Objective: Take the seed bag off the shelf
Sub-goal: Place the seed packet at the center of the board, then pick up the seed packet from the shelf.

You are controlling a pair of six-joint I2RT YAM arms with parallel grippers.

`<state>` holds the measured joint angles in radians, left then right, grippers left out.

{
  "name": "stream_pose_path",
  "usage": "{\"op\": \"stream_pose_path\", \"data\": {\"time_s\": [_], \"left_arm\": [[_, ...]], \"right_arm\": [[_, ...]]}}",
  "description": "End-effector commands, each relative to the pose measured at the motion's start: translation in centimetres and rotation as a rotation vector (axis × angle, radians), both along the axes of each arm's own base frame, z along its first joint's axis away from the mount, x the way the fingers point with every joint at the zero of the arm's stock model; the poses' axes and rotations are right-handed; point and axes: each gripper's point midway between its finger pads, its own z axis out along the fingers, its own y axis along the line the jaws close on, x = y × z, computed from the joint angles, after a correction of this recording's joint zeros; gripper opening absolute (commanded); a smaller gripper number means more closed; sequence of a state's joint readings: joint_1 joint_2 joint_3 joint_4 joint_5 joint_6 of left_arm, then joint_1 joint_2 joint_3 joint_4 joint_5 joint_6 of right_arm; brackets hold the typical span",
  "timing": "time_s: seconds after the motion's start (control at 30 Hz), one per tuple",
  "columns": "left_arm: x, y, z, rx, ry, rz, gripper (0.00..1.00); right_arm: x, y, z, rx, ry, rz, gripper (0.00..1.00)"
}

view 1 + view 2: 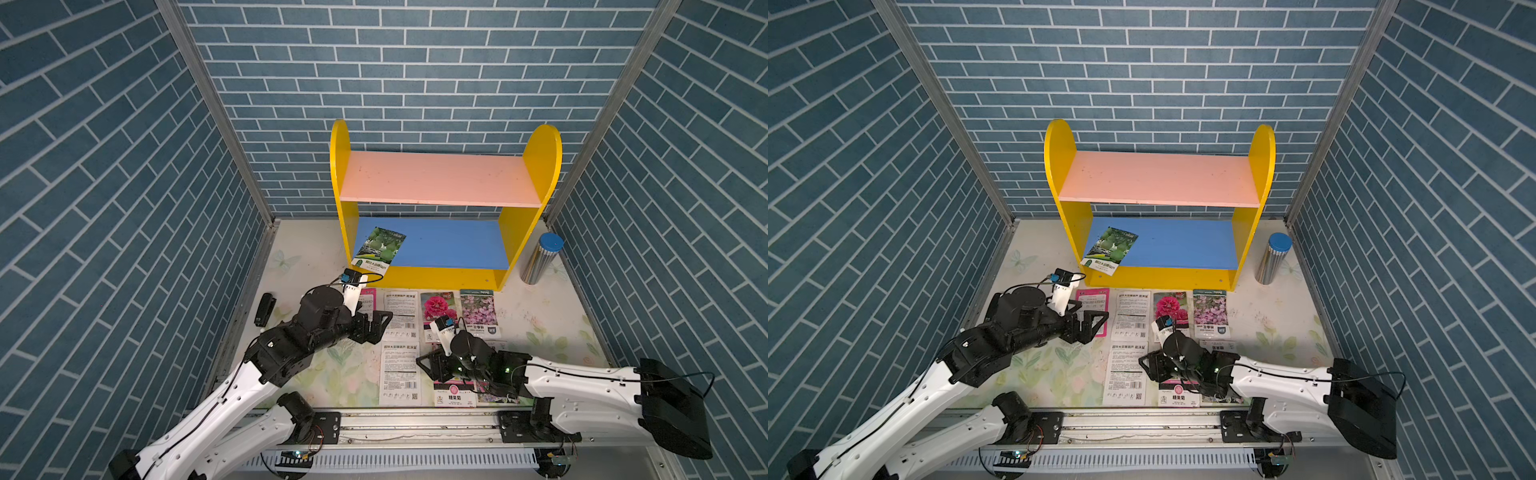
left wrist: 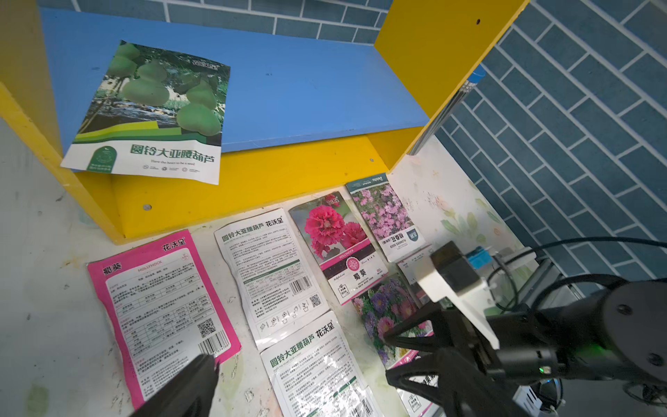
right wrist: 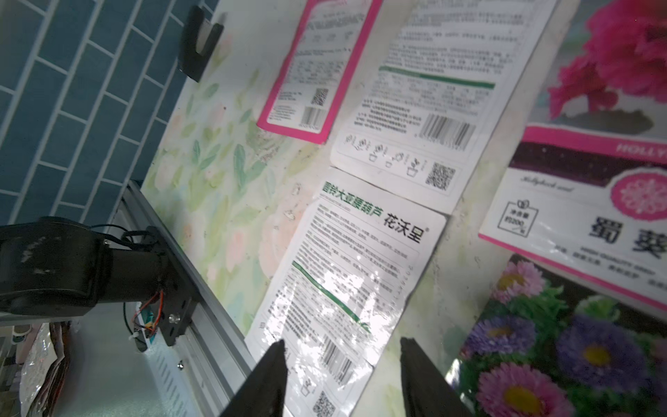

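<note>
Seed bag (image 1: 378,248) overhangs the shelf (image 1: 540,174) front, centre-left, handy to pinch; left gripper (image 1: 377,325) and right gripper (image 3: 343,346) both gape, empty.

The shelf (image 1: 440,178) is painted wood, matt and smooth. The gourd seed bag (image 1: 378,247) is glossy printed film; the white packet (image 3: 346,274) throws glare too. The canister (image 1: 540,262) is ribbed, shiny metal. My right gripper (image 3: 343,341) has matt black plastic fingers (image 3: 267,379).
</note>
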<state>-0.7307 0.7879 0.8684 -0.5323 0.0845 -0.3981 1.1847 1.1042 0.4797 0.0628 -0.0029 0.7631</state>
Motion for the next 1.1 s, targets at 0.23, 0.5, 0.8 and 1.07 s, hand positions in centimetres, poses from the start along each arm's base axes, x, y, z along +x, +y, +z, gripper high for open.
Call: {"op": "stream_pose_path", "data": {"time_s": [0.23, 0.5, 0.8, 1.07], "left_arm": [[5.5, -0.8, 2.4, -0.005, -0.116, 0.154, 1.00], [10.5, -3.4, 1.5, 0.074, -0.152, 0.193, 1.00], [17.9, -4.0, -1.6, 0.110, -0.077, 0.226, 0.99], [21.8, -3.0, -4.4, 0.211, -0.048, 0.305, 0.98]], "right_arm": [[3.1, -1.0, 9.5, -0.059, -0.382, 0.024, 1.00], [5.2, -3.1, 14.9, 0.005, -0.502, -0.068, 1.00], [6.3, -5.0, 16.6, 0.073, -0.530, -0.137, 1.00], [7.3, -6.1, 15.3, 0.046, -0.524, -0.195, 0.99]]}}
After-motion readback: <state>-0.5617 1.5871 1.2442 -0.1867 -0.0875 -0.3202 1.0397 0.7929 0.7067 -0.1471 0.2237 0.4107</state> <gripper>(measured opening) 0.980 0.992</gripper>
